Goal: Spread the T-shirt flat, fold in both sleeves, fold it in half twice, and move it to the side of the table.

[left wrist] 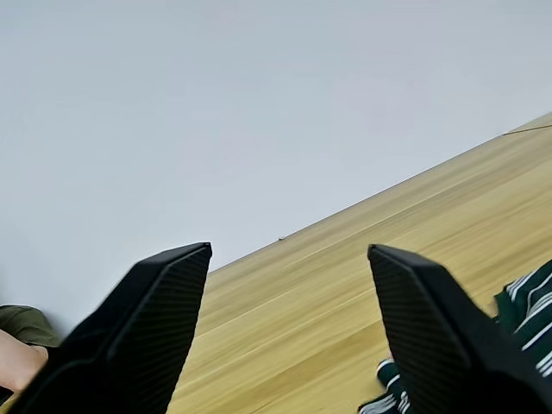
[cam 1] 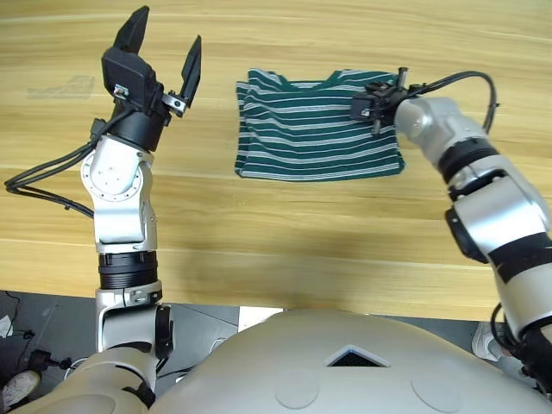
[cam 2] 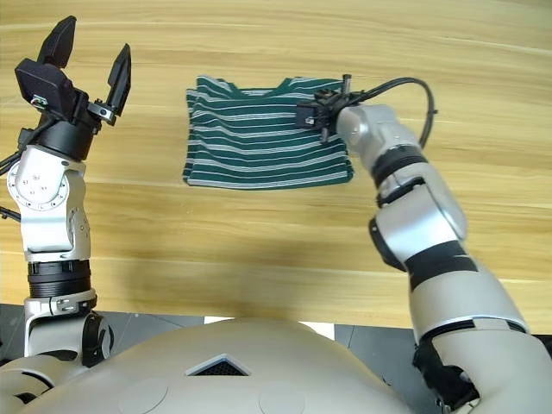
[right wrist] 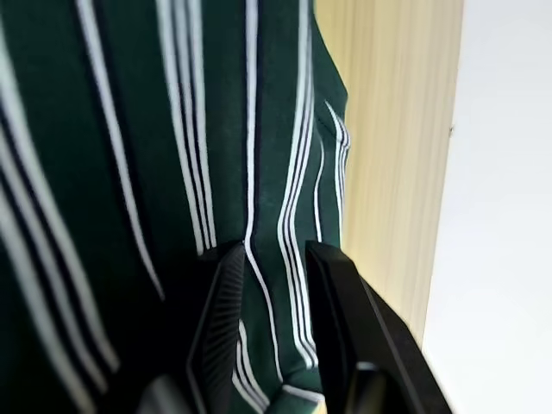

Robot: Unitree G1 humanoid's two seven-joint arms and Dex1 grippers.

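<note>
T-shirt: folded.
Left fingers: wide apart, empty.
Right fingers: at T-shirt's right edge, grip unclear.
Advice: slide low, keeping folds.

T-shirt partly covered
The right claw hides the T-shirt's cloth beside the collar; its grip there cannot be told; lower folded layers lie unseen.

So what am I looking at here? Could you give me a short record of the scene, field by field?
Surface: wooden table
Garment: green striped T-shirt, folded into a compact rectangle, lying flat
Left gripper: open, raised to the left of the shirt, touching nothing
Right gripper: at the shirt's right end, near the collar; its grip on the fabric cannot be told
Task stage: folding looks done; the shirt apparently has yet to go to the table's side
</note>
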